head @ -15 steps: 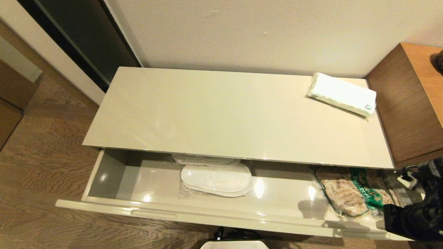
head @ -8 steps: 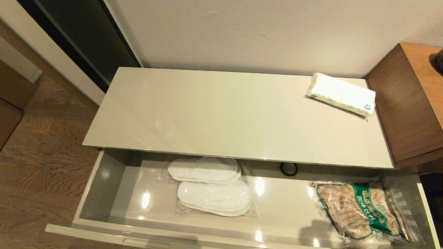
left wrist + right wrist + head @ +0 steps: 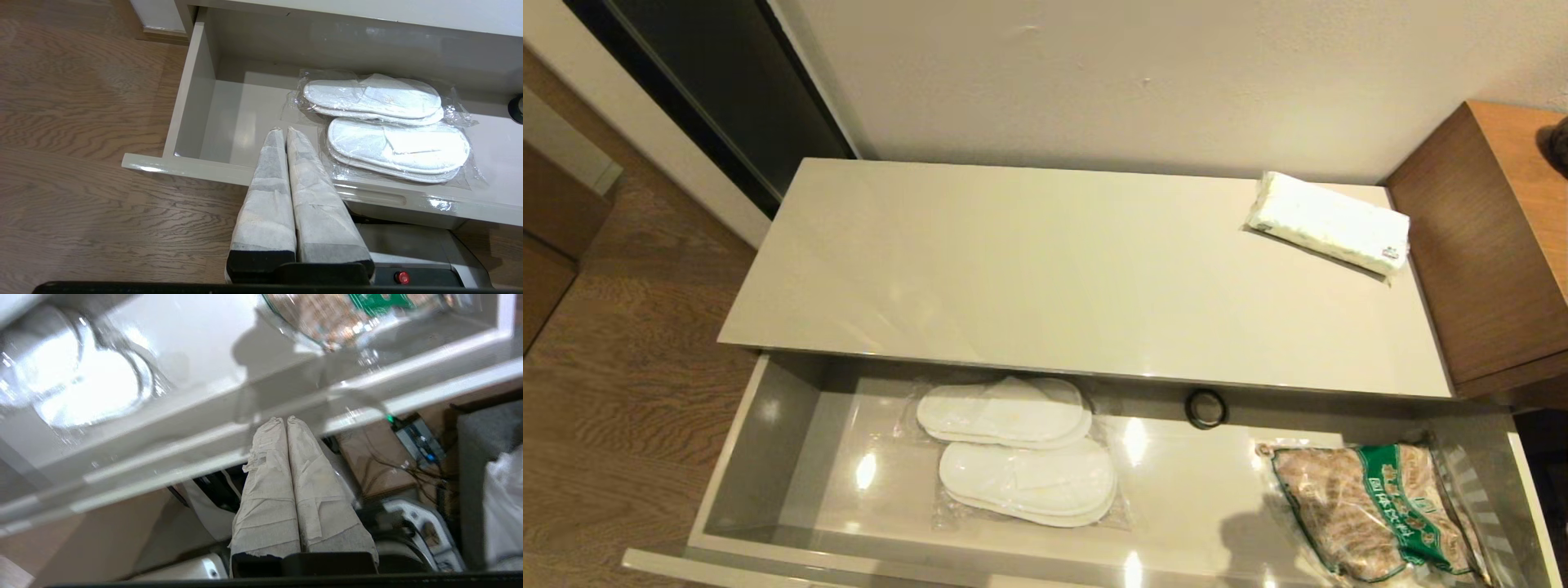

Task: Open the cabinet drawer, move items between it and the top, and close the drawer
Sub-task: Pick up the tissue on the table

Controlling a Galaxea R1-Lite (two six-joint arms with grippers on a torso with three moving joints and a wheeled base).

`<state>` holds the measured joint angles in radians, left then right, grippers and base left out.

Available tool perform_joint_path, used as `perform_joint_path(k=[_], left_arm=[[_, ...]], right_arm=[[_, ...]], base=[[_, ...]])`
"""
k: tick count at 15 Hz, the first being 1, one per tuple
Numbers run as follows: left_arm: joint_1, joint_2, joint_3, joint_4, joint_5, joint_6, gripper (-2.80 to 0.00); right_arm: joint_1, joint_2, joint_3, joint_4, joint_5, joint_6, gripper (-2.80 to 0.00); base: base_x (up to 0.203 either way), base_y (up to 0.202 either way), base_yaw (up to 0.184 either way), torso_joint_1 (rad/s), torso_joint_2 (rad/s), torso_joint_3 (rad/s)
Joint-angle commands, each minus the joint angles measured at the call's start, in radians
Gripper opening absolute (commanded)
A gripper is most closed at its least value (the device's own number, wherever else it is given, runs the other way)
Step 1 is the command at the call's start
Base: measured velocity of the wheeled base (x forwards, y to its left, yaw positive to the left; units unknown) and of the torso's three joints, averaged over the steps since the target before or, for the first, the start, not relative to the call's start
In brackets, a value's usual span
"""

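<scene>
1. The cabinet drawer (image 3: 768, 433) stands pulled far out beneath the top (image 3: 1029, 269), its glossy grey floor catching the ceiling lights and its beige front panel running off the near edge of the head view.
2. The slippers (image 3: 1021, 449), white and sealed in a clear plastic bag, lie flat on the drawer floor left of centre, one pair just beyond the other; the far pair sits clear of the overhang of the top.
3. The tissue pack (image 3: 1327, 222) rests on the top at its far right corner, angled slightly, close to the brown wooden cabinet (image 3: 1494, 245) alongside.
4. A green-labelled bag of brown food (image 3: 1372, 510) fills the right end of the drawer, and a small black ring (image 3: 1205, 408) lies towards the back of the floor, between the slippers and the bag.
5. The left gripper (image 3: 282, 131), seen only in its wrist view, hovers over the near left part of the drawer, just beside the slippers, its cloth-wrapped fingers (image 3: 267, 179) pressed together with nothing between them.
6. The right gripper (image 3: 284, 420), seen only in its wrist view, hangs above the drawer's front panel, its wrapped fingers (image 3: 269, 477) likewise closed and empty.
</scene>
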<state>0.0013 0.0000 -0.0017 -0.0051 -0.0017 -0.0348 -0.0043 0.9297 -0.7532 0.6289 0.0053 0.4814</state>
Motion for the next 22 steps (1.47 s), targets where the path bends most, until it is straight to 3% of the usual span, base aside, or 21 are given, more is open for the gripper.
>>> perform_joint_path(k=[1, 7, 8, 12, 14, 16, 18, 22], left_arm=[[0.0, 0.0, 0.0, 0.0, 0.0, 0.0, -2.8], [0.0, 0.0, 0.0, 0.0, 0.0, 0.0, -2.8], [0.0, 0.0, 0.0, -0.001, 0.0, 0.0, -2.8], [0.0, 0.0, 0.0, -0.001, 0.0, 0.0, -2.8], [-0.001, 0.0, 0.0, -0.001, 0.0, 0.0, -2.8], [0.0, 0.0, 0.0, -0.001, 0.0, 0.0, -2.8], [-0.001, 0.0, 0.0, -0.001, 0.0, 0.0, -2.8], [0.0, 0.0, 0.0, -0.001, 0.0, 0.0, -2.8]], right_arm=[[0.0, 0.059, -0.008, -0.015, 0.0, 0.007, -2.8], [0.0, 0.293, -0.112, -0.105, -0.011, 0.02, -2.8], [0.0, 0.357, -0.156, -0.121, -0.038, 0.012, 0.0], [0.003, 0.6, -0.462, -0.143, -0.187, -0.123, 0.0], [0.014, 0.715, -0.611, -0.147, -0.319, -0.225, 0.0], [0.053, 0.785, -0.699, -0.151, -0.431, -0.385, 0.0], [0.079, 0.834, -0.727, -0.175, -0.459, -0.551, 0.0], [0.093, 0.938, -0.77, -0.403, -0.559, -0.878, 0.0]], base=[[0.0, 0.0, 0.0, 0.0, 0.0, 0.0], [0.0, 0.0, 0.0, 0.0, 0.0, 0.0], [0.0, 0.0, 0.0, 0.0, 0.0, 0.0], [0.0, 0.0, 0.0, 0.0, 0.0, 0.0], [0.0, 0.0, 0.0, 0.0, 0.0, 0.0], [0.0, 0.0, 0.0, 0.0, 0.0, 0.0], [0.0, 0.0, 0.0, 0.0, 0.0, 0.0], [0.0, 0.0, 0.0, 0.0, 0.0, 0.0]])
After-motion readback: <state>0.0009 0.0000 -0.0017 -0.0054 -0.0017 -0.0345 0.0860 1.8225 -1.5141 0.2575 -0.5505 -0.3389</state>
